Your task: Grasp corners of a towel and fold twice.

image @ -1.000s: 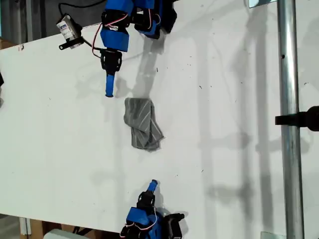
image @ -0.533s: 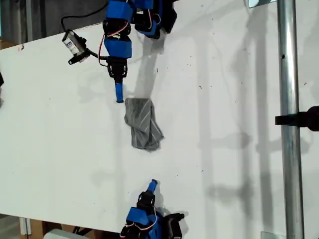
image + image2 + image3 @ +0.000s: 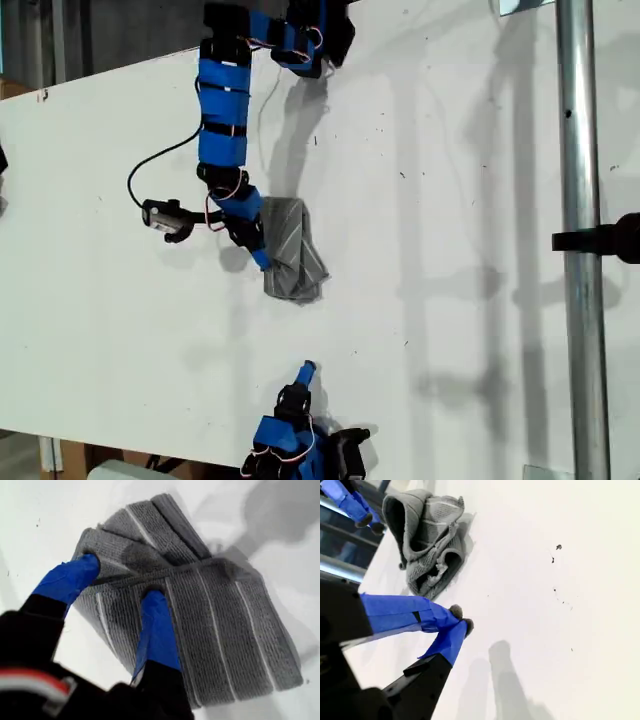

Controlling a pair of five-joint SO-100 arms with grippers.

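Note:
The towel [image 3: 292, 252], grey with thin white stripes, lies crumpled and partly folded near the middle of the white table [image 3: 460, 260]. My first gripper [image 3: 262, 258] reaches down from the exterior view's top to the towel's left edge. Up close, my first gripper [image 3: 120, 580] is open: one blue fingertip [image 3: 152, 600] rests on the towel [image 3: 215, 625], the other sits at a bunched edge. My second gripper [image 3: 307, 372] stays near the exterior view's bottom edge, apart from the cloth. In its own wrist view my second gripper [image 3: 461, 618] is shut on nothing, with the towel [image 3: 427, 540] lying beyond it.
A metal pole [image 3: 580, 200] with a black clamp [image 3: 608, 238] runs down the exterior view's right. The first arm's wrist camera [image 3: 165, 215] and its cable hang out to the exterior view's left of the towel. Bare white table surrounds the cloth.
The first arm has stretched out from the exterior view's top edge and brought its gripper down onto the towel's left edge. The second arm and the towel have not moved.

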